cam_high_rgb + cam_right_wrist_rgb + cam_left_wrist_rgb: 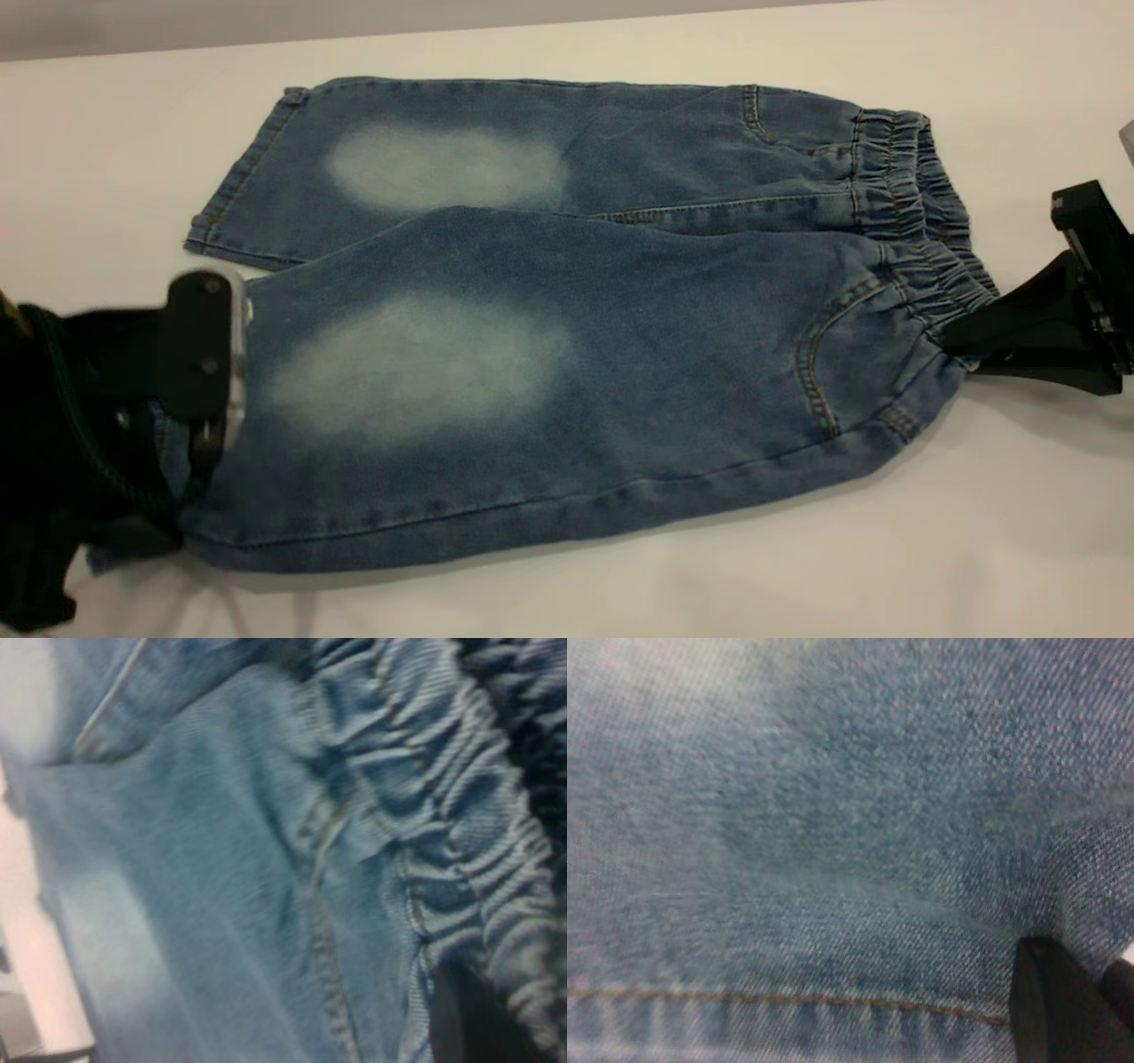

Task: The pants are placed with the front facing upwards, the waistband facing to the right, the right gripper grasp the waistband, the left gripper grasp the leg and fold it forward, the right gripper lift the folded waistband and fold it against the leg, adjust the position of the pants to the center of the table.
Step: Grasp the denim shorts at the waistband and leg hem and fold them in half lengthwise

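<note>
The pants (567, 346) are spread front-up on the white desk (886, 549), leg hems toward the left arm's side and the waistband (921, 230) toward the right arm's side. The nearer leg is seen partly lapped over the farther one, and a pale faded patch is carried on each.

At the near left corner, the left gripper (190, 434) is set over the hem of the nearer leg. In the left wrist view denim fills almost everything, the tan hem stitching is seen running across, and one dark finger (1054, 1010) is pressed against the cloth. Cloth appears to be caught at the jaws there, though whether they are closed on it cannot be told for certain.

Farther right, the right gripper (961, 341) is brought in from the desk's right edge to the near end of the waistband, its dark jaws narrowed to a point where the gathered band is met. The ruched elastic (443, 815) is shown close up in the right wrist view. The band appears pinched there, the jaws closed on it.

The farther leg lies flat beyond, its hem toward the desk's far left.
</note>
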{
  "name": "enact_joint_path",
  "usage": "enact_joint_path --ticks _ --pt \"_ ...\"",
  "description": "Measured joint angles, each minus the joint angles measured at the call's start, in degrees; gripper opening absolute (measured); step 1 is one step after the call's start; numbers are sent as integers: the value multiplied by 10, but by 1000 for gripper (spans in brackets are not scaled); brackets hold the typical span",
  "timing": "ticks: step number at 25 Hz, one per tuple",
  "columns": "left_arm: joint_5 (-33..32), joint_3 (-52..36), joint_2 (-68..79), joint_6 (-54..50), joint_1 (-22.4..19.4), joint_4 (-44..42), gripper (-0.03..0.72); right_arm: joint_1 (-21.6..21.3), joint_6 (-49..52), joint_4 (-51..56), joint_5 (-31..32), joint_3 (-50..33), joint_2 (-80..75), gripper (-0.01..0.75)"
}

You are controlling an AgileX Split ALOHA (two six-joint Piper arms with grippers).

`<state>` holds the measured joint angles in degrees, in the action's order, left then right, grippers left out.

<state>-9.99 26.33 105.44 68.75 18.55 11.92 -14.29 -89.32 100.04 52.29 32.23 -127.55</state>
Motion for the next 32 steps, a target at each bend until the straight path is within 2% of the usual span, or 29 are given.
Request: enact_joint_path --ticks 8,16,20,27,32 --pt "-59 -2 -84 -16 -1 0 32 -16 -6 -1 9 -82 48 34" --pt "-60 -57 -197 -18 -1 -13 32 -57 -6 -1 20 -174 106 34" --pt "-11 -52 -256 -19 -1 -65 32 -57 -6 -1 59 -176 106 34" --pt "93 17 -268 -31 -2 -76 32 -57 -6 0 140 -175 105 34" --pt "135 72 -266 -23 -34 -76 32 -57 -6 -2 177 -158 105 34"
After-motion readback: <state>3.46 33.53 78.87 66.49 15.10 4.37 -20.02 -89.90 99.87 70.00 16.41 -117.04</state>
